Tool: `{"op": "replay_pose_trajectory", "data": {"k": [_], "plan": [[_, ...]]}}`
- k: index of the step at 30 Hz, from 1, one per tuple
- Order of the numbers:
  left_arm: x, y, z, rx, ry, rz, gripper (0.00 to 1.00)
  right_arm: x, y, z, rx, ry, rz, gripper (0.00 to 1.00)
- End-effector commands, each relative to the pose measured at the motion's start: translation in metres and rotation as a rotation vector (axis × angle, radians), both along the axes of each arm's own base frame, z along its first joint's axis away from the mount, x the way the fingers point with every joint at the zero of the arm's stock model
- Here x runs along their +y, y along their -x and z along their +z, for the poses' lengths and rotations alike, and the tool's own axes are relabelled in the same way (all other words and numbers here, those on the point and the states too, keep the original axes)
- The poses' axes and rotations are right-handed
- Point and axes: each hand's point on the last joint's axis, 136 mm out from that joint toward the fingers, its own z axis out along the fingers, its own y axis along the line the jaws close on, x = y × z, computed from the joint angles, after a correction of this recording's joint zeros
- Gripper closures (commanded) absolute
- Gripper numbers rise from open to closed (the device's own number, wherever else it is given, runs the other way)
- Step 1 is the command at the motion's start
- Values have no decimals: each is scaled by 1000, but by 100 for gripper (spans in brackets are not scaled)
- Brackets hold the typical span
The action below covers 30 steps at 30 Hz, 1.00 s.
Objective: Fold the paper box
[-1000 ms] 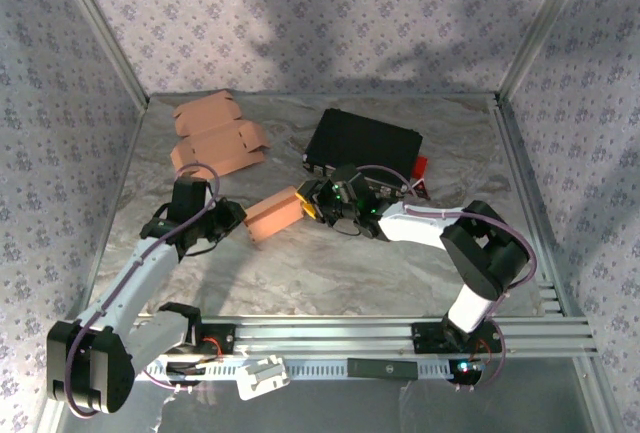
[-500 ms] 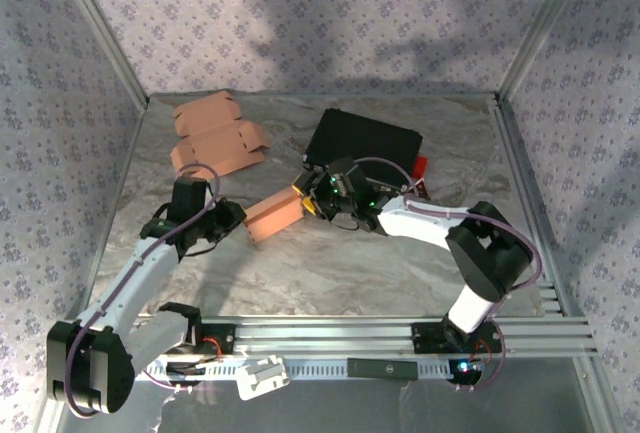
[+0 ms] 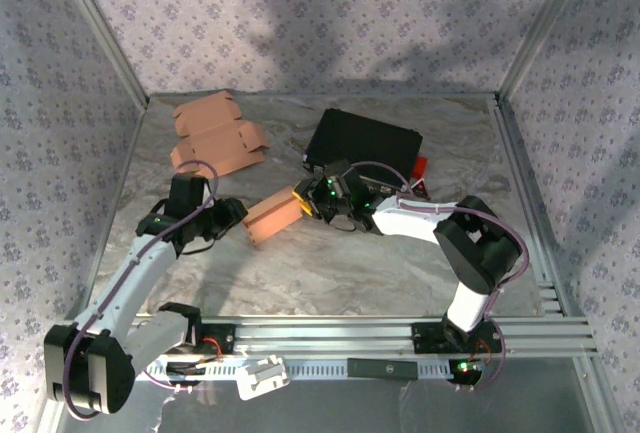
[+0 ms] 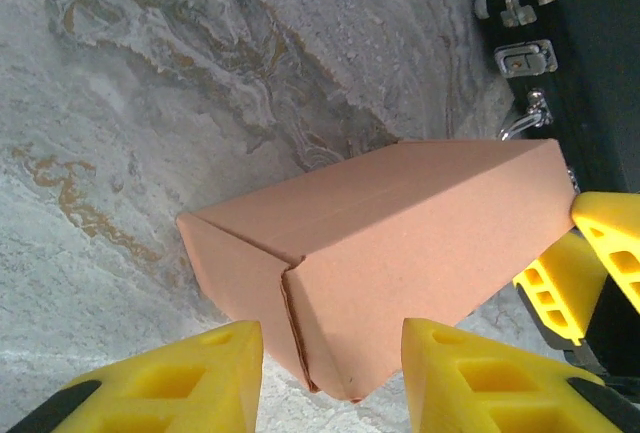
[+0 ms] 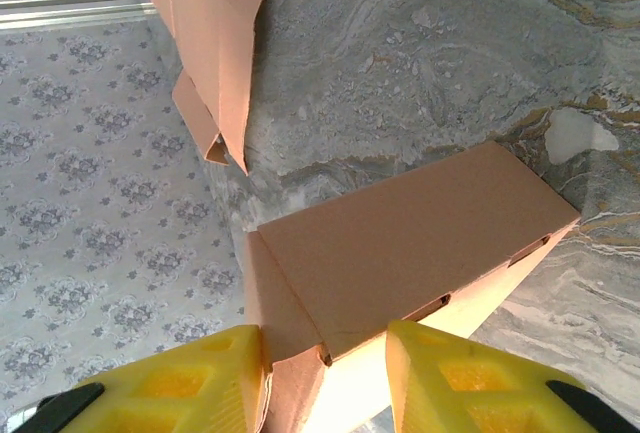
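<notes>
Box (image 3: 273, 215), likely light, easily dented card: your left gripper (image 4: 330, 353) gapes at one end, right gripper (image 5: 325, 338) straddles the other, grip unclear; pinch flat walls.

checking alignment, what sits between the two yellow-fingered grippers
The small tan folded paper box lies between the left gripper and the right gripper, one at each end, as the top external view shows.

The paper box (image 4: 400, 223) is matt, smooth card; the table (image 4: 150, 73) looks like polished marbled stone.
</notes>
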Motion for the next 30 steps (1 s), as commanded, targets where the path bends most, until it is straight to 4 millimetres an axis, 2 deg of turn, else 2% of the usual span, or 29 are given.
{"op": "replay_pose_trajectory", "data": {"k": [1,6,12,26,30], "plan": [[0,1,8,-15,4,-16,59,-4,1,-13,40,22,-13,64],[-3,0,2,-15,24,-11,61,-4,2,-15,44,22,-11,64],[-3,0,-10,17,25,-4,76,-5,2,-16,50,24,-16,66],[1,9,-31,47,9,3,80,-8,4,-26,69,45,-24,72],[2,11,-35,51,7,6,85,-11,7,-33,90,62,-31,73]]}}
